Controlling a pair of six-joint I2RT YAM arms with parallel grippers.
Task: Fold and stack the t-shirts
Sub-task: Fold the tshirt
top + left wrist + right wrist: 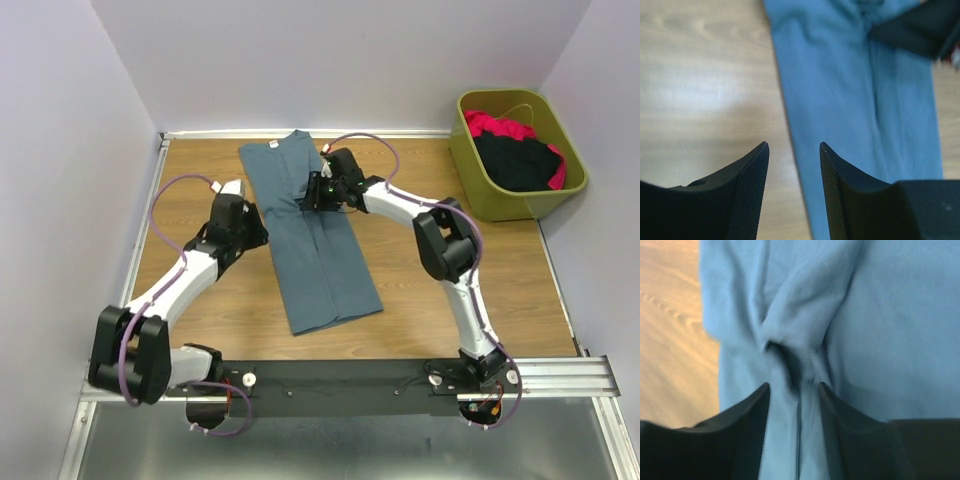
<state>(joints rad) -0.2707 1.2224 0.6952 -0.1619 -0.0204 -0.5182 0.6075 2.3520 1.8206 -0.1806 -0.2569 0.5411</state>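
The blue shirt lies flat in the middle of the wooden table. It is folded into one long strip that runs from the far side toward the arms. It looks soft, thin and light, so I think it will bend and flop when it is lifted, and it can slide on the smooth wood. It will not break. A fold can come undone if only one corner is pulled. The best places to hold it seem to be the two corners of one short end, one for each arm, so the strip can be laid over itself. The left gripper hangs just above the left edge of the shirt. Its fingers are spread and there is nothing between them. The right gripper is low over the far half of the shirt, near the middle. Its fingers are apart too. A small bunched ridge of blue cloth stands up between them, but it does not look squeezed. That bump may need smoothing down. The green bin sits at the far right corner of the table, well apart from the blue shirt. In it are a black shirt and a red-pink shirt, crumpled together and not folded yet. How many shirts are in there I cannot tell.
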